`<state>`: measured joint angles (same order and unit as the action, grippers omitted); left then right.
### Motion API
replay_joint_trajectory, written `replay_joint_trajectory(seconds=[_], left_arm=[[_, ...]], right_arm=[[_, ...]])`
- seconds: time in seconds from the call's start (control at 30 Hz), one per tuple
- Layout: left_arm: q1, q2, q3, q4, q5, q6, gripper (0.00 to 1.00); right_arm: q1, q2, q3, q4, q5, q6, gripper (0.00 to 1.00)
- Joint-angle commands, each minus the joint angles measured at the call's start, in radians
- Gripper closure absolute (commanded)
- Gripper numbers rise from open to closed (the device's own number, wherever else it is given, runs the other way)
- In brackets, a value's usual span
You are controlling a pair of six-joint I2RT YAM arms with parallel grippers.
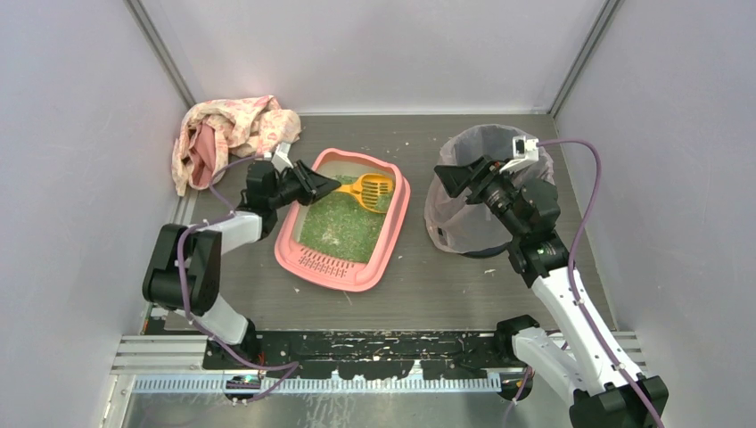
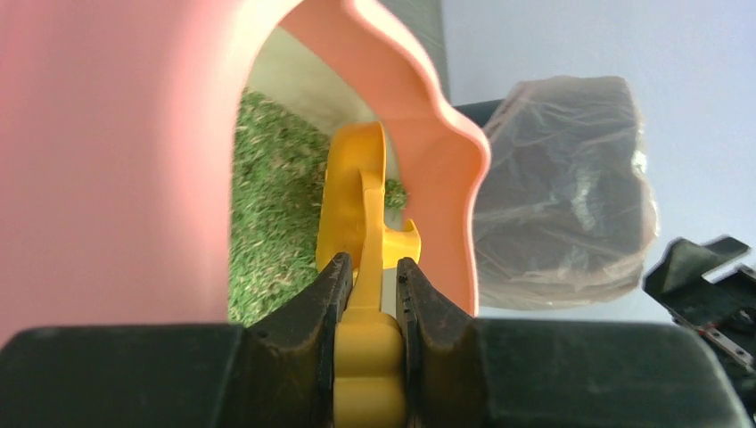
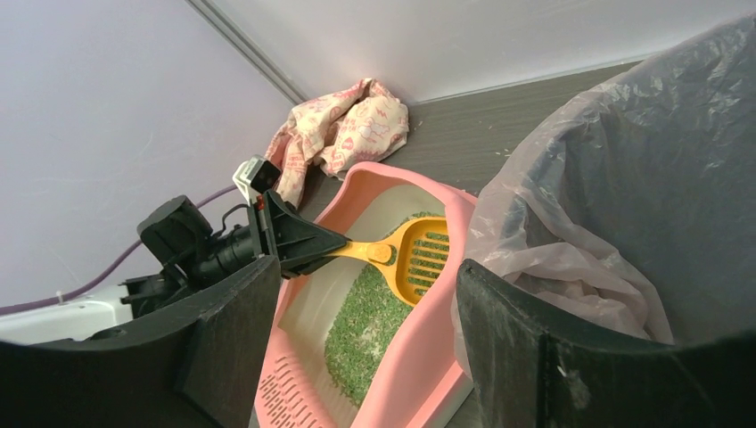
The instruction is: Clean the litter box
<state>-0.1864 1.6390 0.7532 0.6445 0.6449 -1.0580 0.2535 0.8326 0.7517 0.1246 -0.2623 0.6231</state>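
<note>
Top external view: litter box (image 1: pixel 343 267) is seen left of centre on desk (image 1: pixel 446 294), just right of left claw (image 1: pixel 332 188), which is clenched on yellow scoop (image 1: pixel 376 189), scoop axis pointed toward bin (image 1: pixel 455 223), where right claw (image 1: pixel 445 177) is held released.

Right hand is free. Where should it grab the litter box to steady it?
Probably the long rim of the litter box on the bin side, from above: that thin raised lip fits open jaws, faces the right hand, and sits clear of the yellow scoop.
</note>
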Motion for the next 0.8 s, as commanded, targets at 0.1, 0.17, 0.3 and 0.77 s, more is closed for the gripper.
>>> replay_joint_trajectory(seconds=[0.1,0.17,0.3,0.77], left_arm=[[0.026,-0.184,0.031,-0.563,-0.249,0.269,1.00],[0.037,-0.208,0.025,-0.562,-0.222,0.264,1.00],[0.039,-0.238,0.003,-0.536,-0.194,0.234,1.00],[0.032,-0.311,0.127,-0.628,-0.280,0.367,1.00]], right_arm=[[0.004,-0.049,0.010,0.006,0.021,-0.031,0.23],[0.004,-0.053,0.006,0.007,0.021,-0.031,0.23],[0.004,-0.054,-0.001,0.007,0.018,-0.030,0.23],[0.004,-0.042,-0.020,0.043,0.001,-0.013,0.23]])
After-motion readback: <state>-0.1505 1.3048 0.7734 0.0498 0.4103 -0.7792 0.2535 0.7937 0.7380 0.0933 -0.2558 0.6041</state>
